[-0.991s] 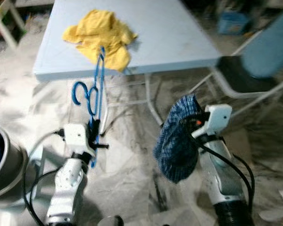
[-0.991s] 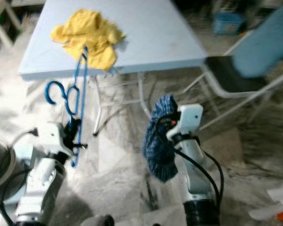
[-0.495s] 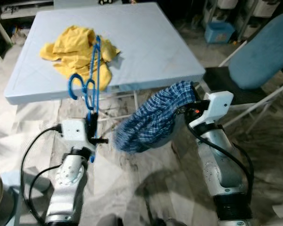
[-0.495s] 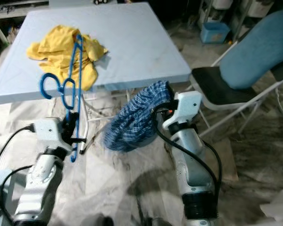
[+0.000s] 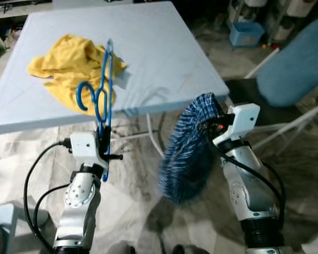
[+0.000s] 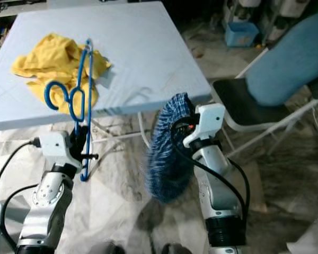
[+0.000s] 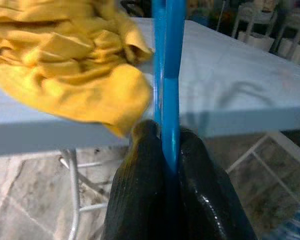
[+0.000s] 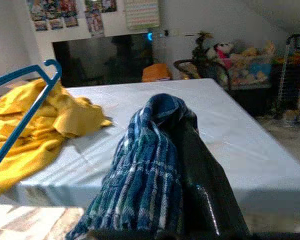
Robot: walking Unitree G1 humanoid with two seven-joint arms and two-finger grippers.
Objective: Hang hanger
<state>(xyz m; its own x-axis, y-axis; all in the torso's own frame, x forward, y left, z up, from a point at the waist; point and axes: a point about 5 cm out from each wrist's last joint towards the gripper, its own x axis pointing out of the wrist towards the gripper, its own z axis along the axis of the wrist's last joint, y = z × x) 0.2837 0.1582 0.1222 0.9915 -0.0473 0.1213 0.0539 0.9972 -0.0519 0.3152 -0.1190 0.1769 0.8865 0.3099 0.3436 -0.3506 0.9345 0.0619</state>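
Left tool [image 7: 169,165]: raised in front of the robot, higher than the near edge of the tabletop, its two black fingers [image 7: 140,175] pressed tight on the lower bar of the hanger.
Hanger [image 5: 103,87]: blue, held upright above the left tool; its hook curls toward the robot's left and its upper part shows in front of the yellow cloth.
Right tool [image 5: 211,126]: raised at the robot's right, by the tabletop's near corner, clamped on the plaid cloth.
Plaid cloth [image 5: 188,151]: blue checked fabric, hanging from the right tool in a loose blurred bundle above the floor.
Yellow cloth [image 5: 69,66]: crumpled on the tabletop, toward its left side.
Tabletop [image 5: 159,47]: pale blue, square.
Chair [image 6: 265,90]: blue seat back, dark seat, to the robot's right.
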